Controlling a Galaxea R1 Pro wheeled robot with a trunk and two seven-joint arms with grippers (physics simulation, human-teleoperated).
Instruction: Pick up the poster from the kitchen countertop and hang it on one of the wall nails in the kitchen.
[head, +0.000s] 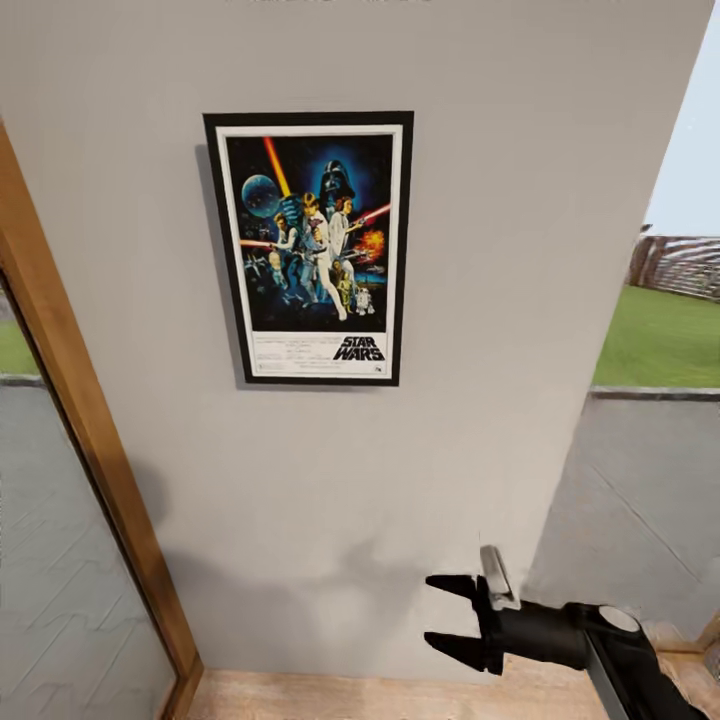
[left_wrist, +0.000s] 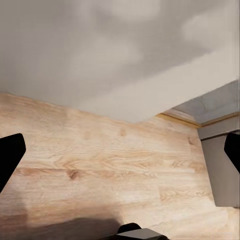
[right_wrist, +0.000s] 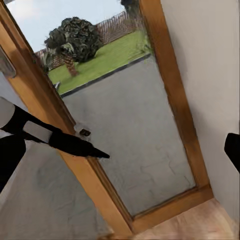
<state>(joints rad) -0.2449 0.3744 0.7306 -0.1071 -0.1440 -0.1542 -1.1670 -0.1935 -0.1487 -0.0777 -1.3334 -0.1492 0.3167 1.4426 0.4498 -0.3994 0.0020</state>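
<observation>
Already the poster (head: 311, 248) hung flat on the grey wall (head: 480, 300), well above and to the left of the right gripper (head: 448, 612), whose black fingers stood spread apart, holding nothing, just above the wooden floor (head: 380, 698).

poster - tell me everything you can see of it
The poster is a portrait print in a thin black frame with a white border. Its dark blue artwork shows figures, a helmeted head, a planet and red and orange beams, with a black STAR WARS logo low on the right. It hangs upright and flat against the grey wall, casting a shadow along its left edge. No gripper touches it.
</observation>
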